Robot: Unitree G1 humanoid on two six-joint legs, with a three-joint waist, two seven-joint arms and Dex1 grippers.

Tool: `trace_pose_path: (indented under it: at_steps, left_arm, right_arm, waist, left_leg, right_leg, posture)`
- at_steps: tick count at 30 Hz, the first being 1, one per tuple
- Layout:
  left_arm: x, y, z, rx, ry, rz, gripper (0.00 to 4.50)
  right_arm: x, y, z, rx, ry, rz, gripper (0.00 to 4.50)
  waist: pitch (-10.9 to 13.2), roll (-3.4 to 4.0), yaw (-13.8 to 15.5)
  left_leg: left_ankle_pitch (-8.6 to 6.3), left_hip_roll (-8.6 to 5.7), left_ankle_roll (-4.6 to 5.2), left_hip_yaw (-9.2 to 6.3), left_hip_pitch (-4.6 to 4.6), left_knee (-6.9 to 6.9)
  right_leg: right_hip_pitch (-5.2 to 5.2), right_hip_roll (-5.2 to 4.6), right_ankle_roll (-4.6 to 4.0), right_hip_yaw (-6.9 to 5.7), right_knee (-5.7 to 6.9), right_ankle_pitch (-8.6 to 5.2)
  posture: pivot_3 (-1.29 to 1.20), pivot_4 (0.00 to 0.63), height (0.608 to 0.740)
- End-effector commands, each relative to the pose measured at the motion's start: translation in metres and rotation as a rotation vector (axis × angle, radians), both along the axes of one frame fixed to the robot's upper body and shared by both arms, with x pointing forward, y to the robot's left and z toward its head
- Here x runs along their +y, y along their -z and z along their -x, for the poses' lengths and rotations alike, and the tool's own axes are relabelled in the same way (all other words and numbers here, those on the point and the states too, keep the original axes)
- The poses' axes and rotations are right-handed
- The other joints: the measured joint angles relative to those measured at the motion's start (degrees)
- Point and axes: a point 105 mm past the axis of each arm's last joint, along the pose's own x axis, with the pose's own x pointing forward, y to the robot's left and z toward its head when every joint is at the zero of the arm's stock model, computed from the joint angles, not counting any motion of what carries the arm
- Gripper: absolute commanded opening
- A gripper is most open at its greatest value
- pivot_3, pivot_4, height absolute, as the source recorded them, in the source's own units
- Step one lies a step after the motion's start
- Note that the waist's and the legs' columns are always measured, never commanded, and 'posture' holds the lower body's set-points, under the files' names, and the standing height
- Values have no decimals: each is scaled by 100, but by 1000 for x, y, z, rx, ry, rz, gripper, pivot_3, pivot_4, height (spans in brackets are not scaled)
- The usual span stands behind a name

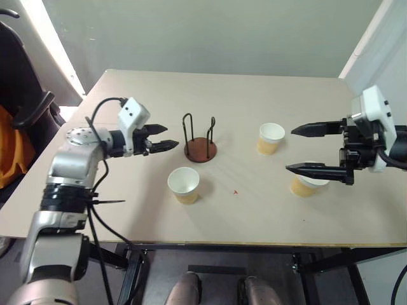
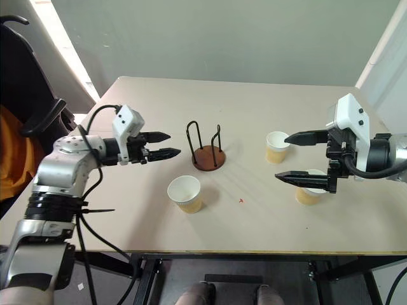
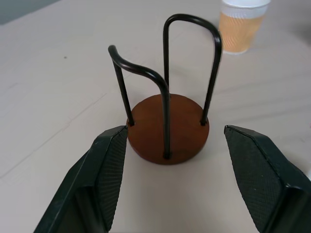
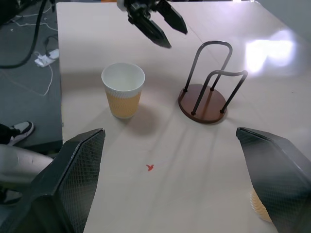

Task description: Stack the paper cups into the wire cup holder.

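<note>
Standing upright on the pale beige bench [image 1: 267, 210], wire cup holder [image 1: 200, 141] of thin black loops on a round reddish-brown disc, empty, with three tan-walled, white-rimmed paper cups [image 1: 184, 185] spread around it, all apart. Hovered just beside the holder, left claw [image 1: 166, 137], parted and empty. Hung wide open over the near-right cup, right claw [image 1: 304, 149], gripping nothing.

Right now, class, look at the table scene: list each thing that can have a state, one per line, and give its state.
Wire cup holder: upright, empty.
Near cup: upright, loose on the table.
Far cup: upright, loose.
Right-side cup: upright, partly hidden behind the right end effector.
Left end effector: open, holding nothing, beside the holder.
Right end effector: wide open, holding nothing.
</note>
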Motion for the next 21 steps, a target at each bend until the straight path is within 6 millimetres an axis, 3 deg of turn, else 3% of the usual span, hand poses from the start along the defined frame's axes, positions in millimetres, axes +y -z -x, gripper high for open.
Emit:
trace_pose_path:
  at_steps: [1, 4, 7, 15, 21]
  left_arm:
    - [-10, -10, -9, -46, 33, -12, 3377]
    - [-19, -4, -19, -39, 42, -30, 3377]
    - [-31, 1, -26, -28, 70, -46, 2834]
    - [-38, -3, -36, -41, 72, -28, 46]
    - [-41, -9, -28, -26, 138, -4, 46]
  right_arm:
    - [2, -5, 4, -32, 0, 4, 4500]
    - [1, -4, 4, -33, 10, 7, 4500]
    - [1, -3, 5, -30, 18, 10, 4500]
    - [-2, -1, 10, -33, 53, 13, 4500]
    - [-6, -3, 10, -44, 68, 24, 4500]
  waist:
    - [0, -1, 0]
    - [0, -1, 1]
    - [0, -1, 8]
    - [1, -2, 12]
    - [1, -2, 20]
  left_leg:
    - [0, 0, 0, 0, -2, 5]
    - [-2, -2, 3, 2, -5, 11]
    - [-7, -5, 12, 2, -7, 16]
    - [4, -15, -5, 9, -16, 21]
    - [3, -21, -5, 12, -31, 36]
  right_leg:
    - [1, 0, 4, 0, 0, 2]
    - [1, 0, 12, 2, -1, 5]
    - [3, -1, 25, 4, -2, 7]
    - [3, -2, 63, 16, -7, -6]
    - [2, -2, 86, 24, -12, -20]
  posture:
    - [0, 150, 740]
    - [0, 150, 740]
    - [0, 150, 740]
    - [0, 150, 740]
    - [0, 150, 740]
